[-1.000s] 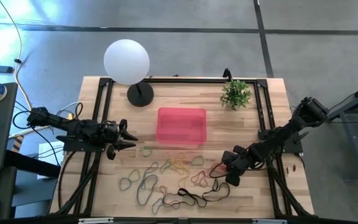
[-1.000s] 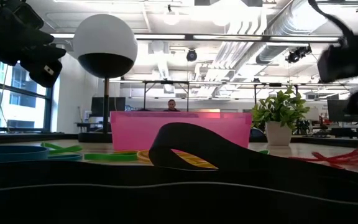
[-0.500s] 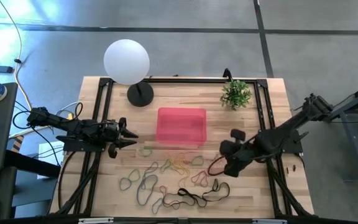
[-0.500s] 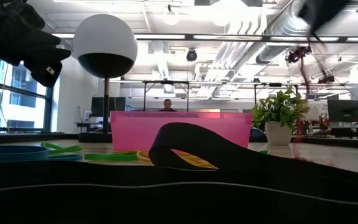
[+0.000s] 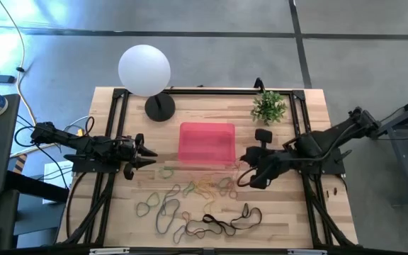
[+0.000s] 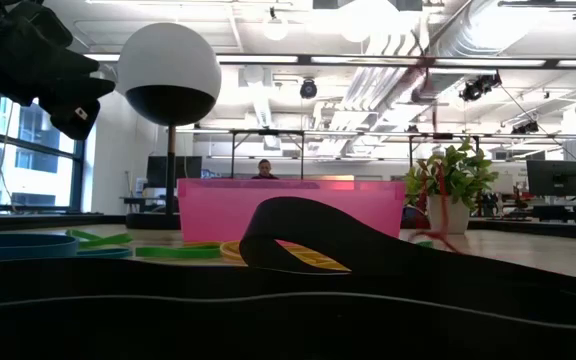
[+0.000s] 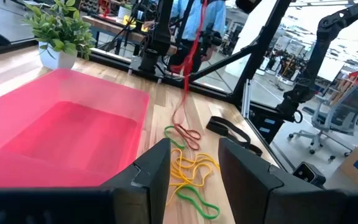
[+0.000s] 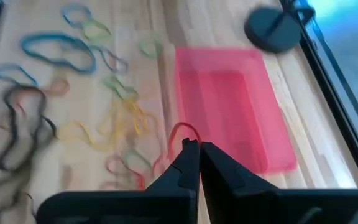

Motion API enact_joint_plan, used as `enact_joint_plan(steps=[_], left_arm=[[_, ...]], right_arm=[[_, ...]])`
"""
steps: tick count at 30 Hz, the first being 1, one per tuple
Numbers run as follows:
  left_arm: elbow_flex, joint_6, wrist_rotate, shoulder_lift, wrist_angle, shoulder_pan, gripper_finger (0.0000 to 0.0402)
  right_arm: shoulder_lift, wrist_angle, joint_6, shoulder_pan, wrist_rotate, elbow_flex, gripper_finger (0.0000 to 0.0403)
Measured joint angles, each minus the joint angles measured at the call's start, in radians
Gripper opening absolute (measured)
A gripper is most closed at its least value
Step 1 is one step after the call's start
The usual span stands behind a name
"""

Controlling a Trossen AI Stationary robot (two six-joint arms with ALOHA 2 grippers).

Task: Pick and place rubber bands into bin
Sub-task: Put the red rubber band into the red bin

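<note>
red rubber band (image 7: 186,93) pinched, right fingers (image 8: 188,163) closed

Pink-red translucent bin (image 5: 207,144). White globe lamp (image 5: 144,69) on black base. Green plant (image 5: 268,106) in white pot. Bands (image 5: 197,201) on pale wood table (image 5: 316,113): yellow, green, red, black, tan. Red band (image 7: 184,87) hangs from dark right gripper (image 5: 247,177). Left gripper (image 5: 149,156) dark too.
</note>
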Motion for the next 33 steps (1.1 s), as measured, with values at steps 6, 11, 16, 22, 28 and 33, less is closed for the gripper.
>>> enact_joint_plan(steps=[6, 11, 16, 22, 28, 33], left_arm=[[0.000, -0.008, 0.005, 0.000, 0.000, 0.000, 0.0124], [0.000, -0.008, 0.003, 0.000, 0.000, 0.000, 0.0124], [0.000, 0.014, -0.017, 0.000, 0.001, 0.000, 0.0124], [0.000, 0.027, -0.065, 0.000, 0.007, 0.000, 0.0124], [0.000, 0.042, -0.077, 0.000, 0.009, 0.000, 0.0124], [0.000, 0.043, -0.077, 0.000, 0.010, 0.000, 0.0124]], right_arm=[[0.000, -0.017, -0.051, 0.002, 0.058, 0.049, 0.0001], [0.000, -0.035, -0.073, 0.015, 0.100, 0.131, 0.0001], [0.000, 0.022, -0.179, 0.049, 0.122, 0.246, 0.0000], [0.008, 0.014, -0.259, 0.024, 0.167, 0.282, 0.0000], [0.098, -0.078, -0.281, -0.127, 0.063, 0.282, 0.0000], [0.226, -0.082, -0.322, -0.277, -0.029, 0.282, 0.0000]])
